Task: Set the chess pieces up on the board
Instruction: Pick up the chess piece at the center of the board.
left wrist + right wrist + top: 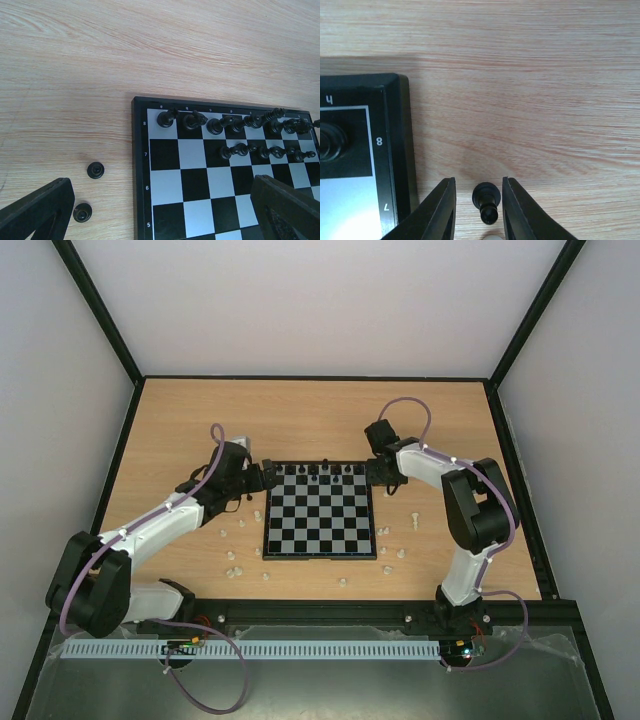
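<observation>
The left gripper point(161, 212) gapes wide above the board point(320, 556) at its far-left corner; the right gripper point(478, 182), part-closed, straddles a black chess piece point(486, 200) standing on the table point(200, 420) beside the far-right corner, slim gaps showing; black pieces point(240, 122) line the board's far edge.

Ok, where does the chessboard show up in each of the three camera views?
Top external: board in the centre of the picture.
Left wrist: board fills the lower right.
Right wrist: only the board corner shows, at the left edge.
Shared landmark: the black back row on rank eight; the right wrist shows just its end piece.
</observation>
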Tool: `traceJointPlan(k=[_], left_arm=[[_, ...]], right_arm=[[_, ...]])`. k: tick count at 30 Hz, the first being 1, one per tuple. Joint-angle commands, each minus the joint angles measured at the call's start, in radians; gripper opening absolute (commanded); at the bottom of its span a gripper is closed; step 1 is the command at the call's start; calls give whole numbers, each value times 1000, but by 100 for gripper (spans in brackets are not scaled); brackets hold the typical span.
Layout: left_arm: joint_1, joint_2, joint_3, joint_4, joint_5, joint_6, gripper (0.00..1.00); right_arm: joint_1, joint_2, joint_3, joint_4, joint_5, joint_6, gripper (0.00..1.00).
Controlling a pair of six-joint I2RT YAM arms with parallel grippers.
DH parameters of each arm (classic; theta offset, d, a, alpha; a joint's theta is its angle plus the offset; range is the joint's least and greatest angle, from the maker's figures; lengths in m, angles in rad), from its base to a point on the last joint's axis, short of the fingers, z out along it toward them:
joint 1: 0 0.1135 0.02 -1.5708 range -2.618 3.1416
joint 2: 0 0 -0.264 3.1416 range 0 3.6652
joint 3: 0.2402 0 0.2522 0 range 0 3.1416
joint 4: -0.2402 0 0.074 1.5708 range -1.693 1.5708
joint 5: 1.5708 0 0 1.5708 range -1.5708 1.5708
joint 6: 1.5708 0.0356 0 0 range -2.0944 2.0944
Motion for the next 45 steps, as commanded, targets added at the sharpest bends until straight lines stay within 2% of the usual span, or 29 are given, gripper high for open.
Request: traceJointPlan(k=[1,5,7,14,17,19,26,30,36,45], left_arm=[[-5,6,-4,4,-20,-2,100],[-7,10,-1,5,-21,0,99],[-7,13,-1,5,-20,0,99],[-8,12,-1,3,-23,1,99],[-8,11,0,1,-25,0,100],[-8,10,1,0,-28,0,100],[-13,8,1,-1,-29,0,99],[-16,15,3,2,-28,1,99],[-19,11,3,-2,-35,0,100],[-19,27,10,-10,-56,1,99]], right_arm=[[-2,16,34,-49,27,-6,23],[-3,4,30,-48,28,-6,13],[-3,-1,26,-50,27,-6,11],[-3,-32,11,-51,28,-3,8],[-3,-31,10,-55,25,-3,21],[-3,-29,6,-55,19,-2,22],[-3,-30,-23,-47,14,1,13],[-3,-32,-34,-44,13,2,13],[-3,-70,-28,-41,6,0,3],[68,-115,26,-47,-49,-33,2]])
